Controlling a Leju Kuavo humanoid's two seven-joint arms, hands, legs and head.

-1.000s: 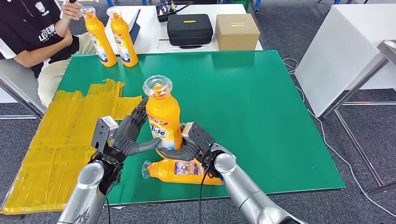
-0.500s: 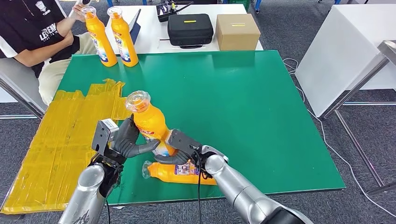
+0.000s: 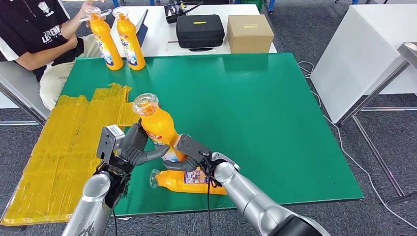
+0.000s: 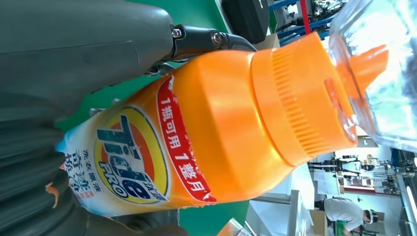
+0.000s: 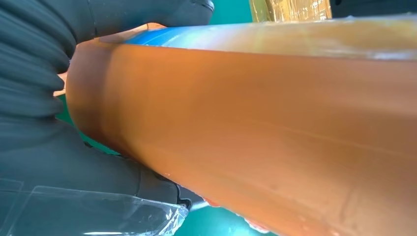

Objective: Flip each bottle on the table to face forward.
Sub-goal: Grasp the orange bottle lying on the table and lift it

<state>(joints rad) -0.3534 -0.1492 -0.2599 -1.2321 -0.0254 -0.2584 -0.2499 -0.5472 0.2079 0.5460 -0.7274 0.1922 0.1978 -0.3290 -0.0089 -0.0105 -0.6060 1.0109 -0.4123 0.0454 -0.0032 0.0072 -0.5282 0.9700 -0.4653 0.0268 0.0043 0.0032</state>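
Tilted orange detergent bottle [image 3: 158, 127]: gripped by right hand, left hand [image 3: 134, 147] open around it, above lying bottle [image 3: 189, 180] on green table [image 3: 275, 108]

Both silver arms are reaching in over the near edge of the table, elbows low and forearms angling toward each other. The left hand [image 3: 135, 147] is holding its dark fingers and thumb open around the tilted orange detergent bottle [image 3: 158, 129] from the left. The right hand [image 3: 189, 156] is cupping the bottle's lower part from the right, fingers curling beneath it.
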